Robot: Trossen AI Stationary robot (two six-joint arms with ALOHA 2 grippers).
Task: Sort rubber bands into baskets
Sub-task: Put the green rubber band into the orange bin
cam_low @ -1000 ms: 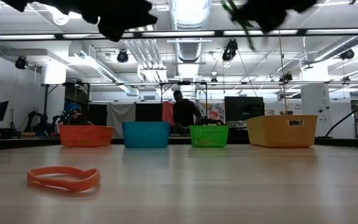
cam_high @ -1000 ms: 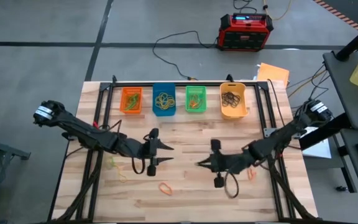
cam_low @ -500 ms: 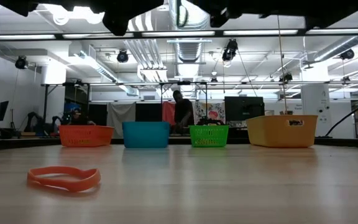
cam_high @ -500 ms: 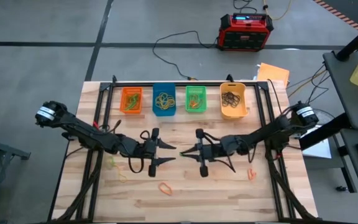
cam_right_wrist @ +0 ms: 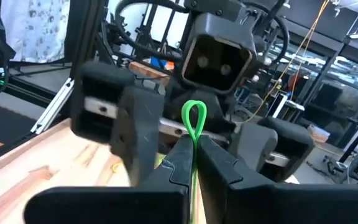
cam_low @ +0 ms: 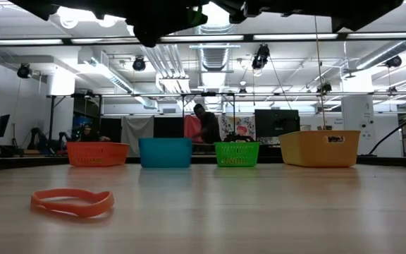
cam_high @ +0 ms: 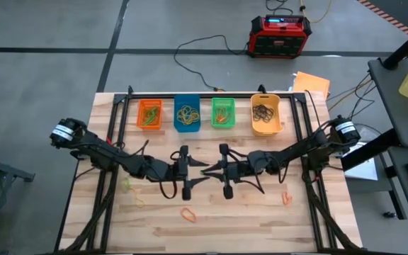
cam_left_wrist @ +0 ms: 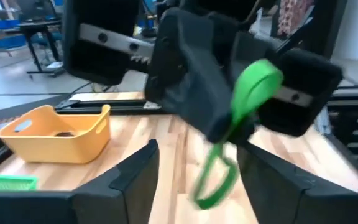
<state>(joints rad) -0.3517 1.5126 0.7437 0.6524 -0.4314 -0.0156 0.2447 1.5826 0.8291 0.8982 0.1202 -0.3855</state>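
High view: both claws meet mid-bench — bare wood around.
Right claw (cam_high: 210,170): pressed together on green rubber band (cam_right_wrist: 193,121).
Left claw (cam_high: 202,172): spread, facing it.
Baskets (cam_high: 220,113): far edge.

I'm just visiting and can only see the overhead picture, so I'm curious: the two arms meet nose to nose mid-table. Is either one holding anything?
Observer: Yes. The right gripper is shut on a green rubber band; its loop pokes out past the fingertips.
Operator: And the other arm?
Observer: The left gripper is open, and the band dangles just ahead of its fingers.
Operator: Is anyone nearby?
Observer: A person stands in the room beyond the baskets.
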